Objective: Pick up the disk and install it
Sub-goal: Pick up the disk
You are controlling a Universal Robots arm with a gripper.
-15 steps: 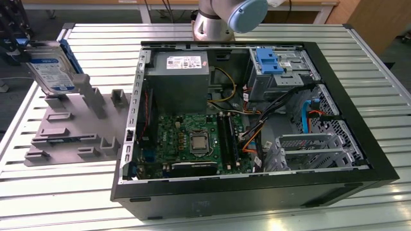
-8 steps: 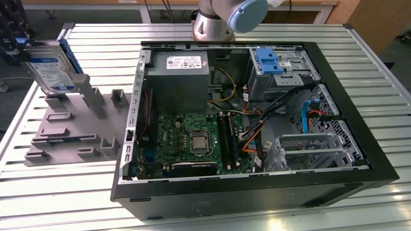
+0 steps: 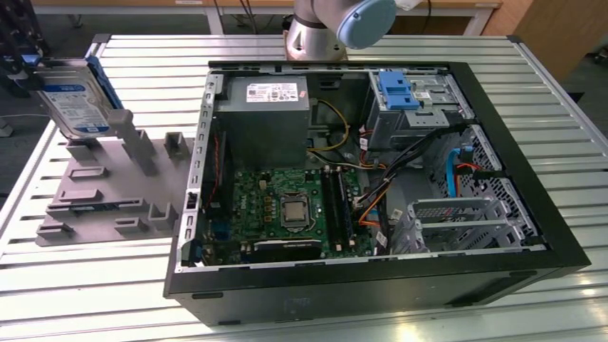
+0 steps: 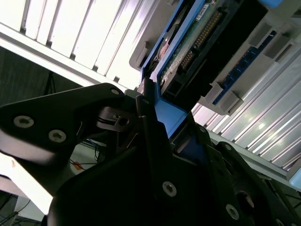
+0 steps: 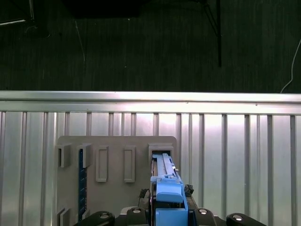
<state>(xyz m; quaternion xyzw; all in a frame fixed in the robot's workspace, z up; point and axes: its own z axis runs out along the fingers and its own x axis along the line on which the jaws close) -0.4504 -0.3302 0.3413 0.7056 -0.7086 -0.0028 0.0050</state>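
The gripper is closed down on the disk, its black fingers pressed against either side of the bright blue carrier frame, so the opening is no wider than that frame. From where I stand the drive sits on edge and tilted in its grasp, label facing out, directly over the grey fixture block that lies on the slatted metal table. In the first wrist view the drive runs edge-on straight out from the fingertips towards an end slot of the block. I cannot tell whether its lower edge is clear of the posts or touching them. The open computer case is well away from the gripper, off to the side of the block. A blue bracket is in the case's drive bay, and the arm's base is behind it.
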